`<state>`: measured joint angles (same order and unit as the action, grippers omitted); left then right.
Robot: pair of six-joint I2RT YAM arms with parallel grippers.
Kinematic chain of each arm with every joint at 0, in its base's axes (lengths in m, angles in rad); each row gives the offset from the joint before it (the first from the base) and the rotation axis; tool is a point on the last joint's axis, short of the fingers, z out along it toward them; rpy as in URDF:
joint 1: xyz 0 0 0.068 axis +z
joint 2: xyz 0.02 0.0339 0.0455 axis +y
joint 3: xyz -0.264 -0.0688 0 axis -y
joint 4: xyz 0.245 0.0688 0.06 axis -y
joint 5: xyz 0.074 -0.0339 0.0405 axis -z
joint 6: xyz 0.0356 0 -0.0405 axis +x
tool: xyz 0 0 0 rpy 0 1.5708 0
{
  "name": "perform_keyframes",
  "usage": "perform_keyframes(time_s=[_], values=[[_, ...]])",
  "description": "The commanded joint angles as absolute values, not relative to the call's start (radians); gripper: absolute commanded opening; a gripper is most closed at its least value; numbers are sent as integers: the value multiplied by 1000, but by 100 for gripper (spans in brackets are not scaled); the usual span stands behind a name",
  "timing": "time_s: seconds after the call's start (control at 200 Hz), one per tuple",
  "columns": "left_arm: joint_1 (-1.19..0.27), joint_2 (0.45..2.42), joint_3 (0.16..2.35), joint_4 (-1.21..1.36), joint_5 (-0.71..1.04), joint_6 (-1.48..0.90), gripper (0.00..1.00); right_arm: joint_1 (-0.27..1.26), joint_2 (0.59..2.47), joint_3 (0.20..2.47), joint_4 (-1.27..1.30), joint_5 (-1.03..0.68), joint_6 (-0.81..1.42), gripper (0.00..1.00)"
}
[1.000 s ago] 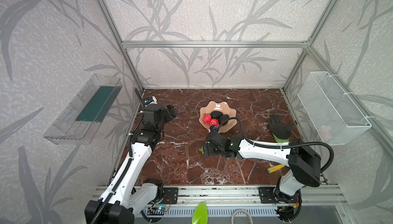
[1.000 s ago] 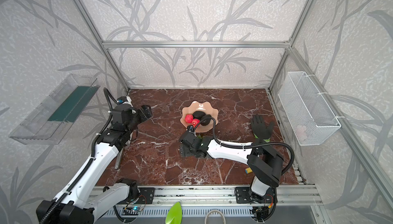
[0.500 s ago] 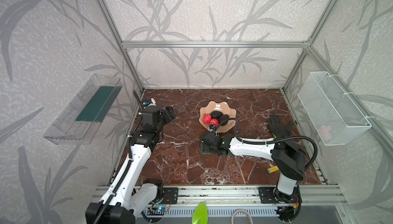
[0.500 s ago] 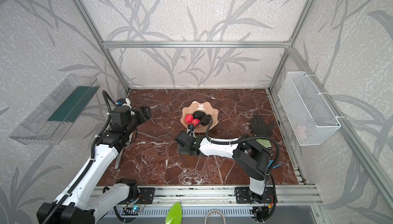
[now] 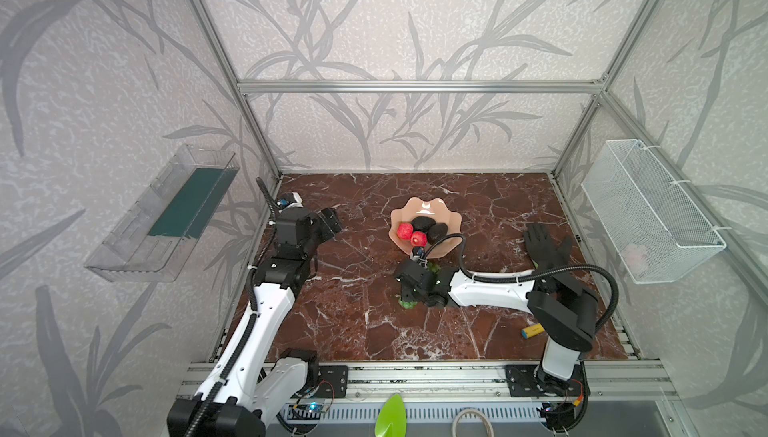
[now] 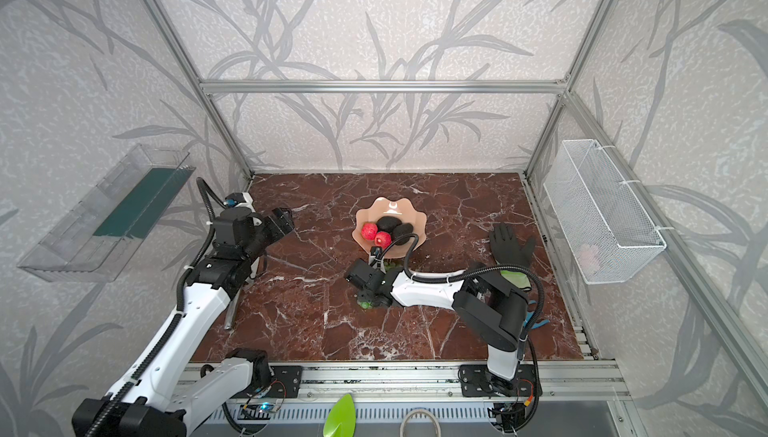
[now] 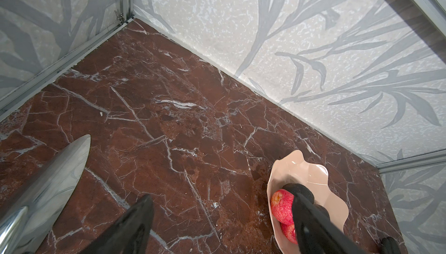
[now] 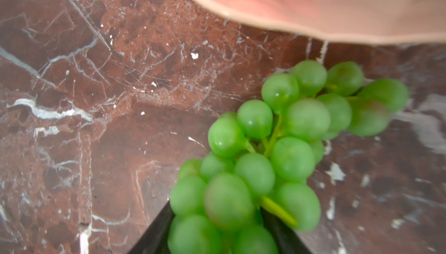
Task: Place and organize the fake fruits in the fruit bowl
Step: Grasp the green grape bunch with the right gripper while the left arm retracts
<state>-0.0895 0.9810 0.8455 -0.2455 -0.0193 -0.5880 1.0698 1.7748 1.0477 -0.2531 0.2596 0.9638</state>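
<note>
In both top views the fruit bowl [image 5: 424,206] sits just above the centre of the marble floor [image 5: 353,331]. It already holds the two avocados [image 5: 423,223] and, on their left, the two apples [image 5: 404,231], so only one fruit is left outside. That fruit is the bunch of green grapes [image 5: 408,304]. It lies just below the bowl and is mostly hidden under the right gripper [image 5: 409,289], which reaches in low from the right of the frame, probably to take the bunch near one end. The left gripper [image 5: 330,223] hangs at centre left, well apart from the bowl, most likely parked there to keep the other arm's path free. A black glove [image 5: 544,244] and a yellow-handled toy tool [image 5: 532,330] lie at the right and play no part. A top view [image 6: 365,304] shows the same sliver of green beneath that gripper. In the left wrist view the left gripper [image 7: 219,197] is released, its black fingers [image 7: 135,221] spread wide with nothing between them, and the bowl [image 7: 311,168] lies beyond one fingertip. In the right wrist view the fingers [image 8: 154,236] are clenched on both sides of the grapes [image 8: 277,149]. The bunch trails toward the bowl's peach rim [image 8: 313,6], which is near but not touching. The grip looks taken for the short lift over that rim.
</note>
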Motion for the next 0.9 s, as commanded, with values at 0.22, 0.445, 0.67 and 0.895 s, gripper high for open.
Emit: perform_keyframes(time_s=[0.22,0.445,0.67,0.895], values=[[-75,963,835,-225,-8,-607,90,1088,1464,880,-373,352,935,44],[-71,972,833,-214,4,-615,90,1089,1373,838,-415,417,922,43],[-67,974,834,-215,15,-618,90,1088,1345,861,-452,447,903,43],[-64,969,834,-217,16,-618,90,1086,1232,869,-510,528,872,43]])
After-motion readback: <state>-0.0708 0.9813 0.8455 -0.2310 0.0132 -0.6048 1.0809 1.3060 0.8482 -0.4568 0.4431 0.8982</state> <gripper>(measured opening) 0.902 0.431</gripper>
